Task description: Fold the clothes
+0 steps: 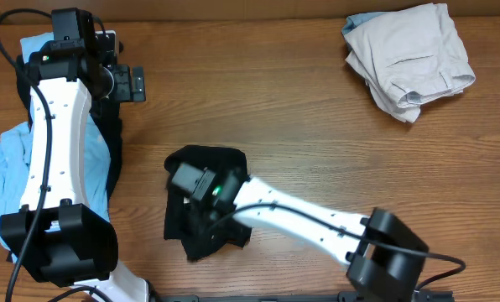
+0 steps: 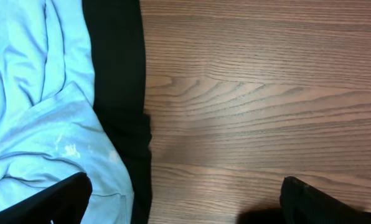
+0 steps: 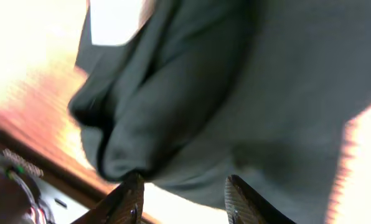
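A crumpled black T-shirt lies bunched at the middle front of the wooden table. My right gripper is moving above it. In the right wrist view the dark cloth fills the frame, with a white label at the top. The right gripper has its jaws apart; a fold of the cloth is below the left fingertip and nothing is clamped between them. My left gripper hovers at the far left, wide open over bare wood, beside a strip of black fabric.
A light blue shirt lies heaped along the left edge under the left arm, also in the left wrist view. Folded beige trousers sit at the back right corner.
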Robot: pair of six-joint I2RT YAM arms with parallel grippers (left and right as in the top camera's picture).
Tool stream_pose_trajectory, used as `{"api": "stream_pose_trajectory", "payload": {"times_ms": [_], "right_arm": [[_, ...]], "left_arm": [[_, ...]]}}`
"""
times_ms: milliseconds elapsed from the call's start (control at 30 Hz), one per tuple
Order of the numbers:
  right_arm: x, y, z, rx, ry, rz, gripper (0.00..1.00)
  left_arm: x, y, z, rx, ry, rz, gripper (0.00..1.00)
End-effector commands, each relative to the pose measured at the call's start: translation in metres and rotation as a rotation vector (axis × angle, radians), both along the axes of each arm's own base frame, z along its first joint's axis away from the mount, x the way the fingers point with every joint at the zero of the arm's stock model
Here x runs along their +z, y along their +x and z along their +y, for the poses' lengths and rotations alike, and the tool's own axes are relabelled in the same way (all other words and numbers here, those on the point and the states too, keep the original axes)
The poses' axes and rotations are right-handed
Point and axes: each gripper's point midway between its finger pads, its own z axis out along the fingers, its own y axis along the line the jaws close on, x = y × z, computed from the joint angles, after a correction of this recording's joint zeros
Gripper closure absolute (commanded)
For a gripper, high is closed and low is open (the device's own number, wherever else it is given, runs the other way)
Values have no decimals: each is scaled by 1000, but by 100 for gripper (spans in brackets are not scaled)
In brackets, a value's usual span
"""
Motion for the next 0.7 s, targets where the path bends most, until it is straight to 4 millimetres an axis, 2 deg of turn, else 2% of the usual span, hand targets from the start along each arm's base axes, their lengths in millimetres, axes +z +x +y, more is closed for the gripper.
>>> {"api": "stream_pose_trajectory", "payload": {"times_ms": [0,67,133,433,567,667], "right_arm": [[38,43,-9,-134,90,-65,53],[32,58,-17,-189,91,-54,53],[23,64,-18,-208,104,-25,53],[-38,50,-14,-212,37,157,51],[-60,52,-23,-285,-7,229,45],[-67,59,-31,-321,-11,265,44]], "left_arm": [[0,3,9,2,21,-1,0],[0,3,9,3,21,0,0],[-2,4,9,3,20,4,0],[-26,7,10,2,13,60,0],[-39,8,10,2,8,92,0],[-48,9,10,2,5,113,0]]}}
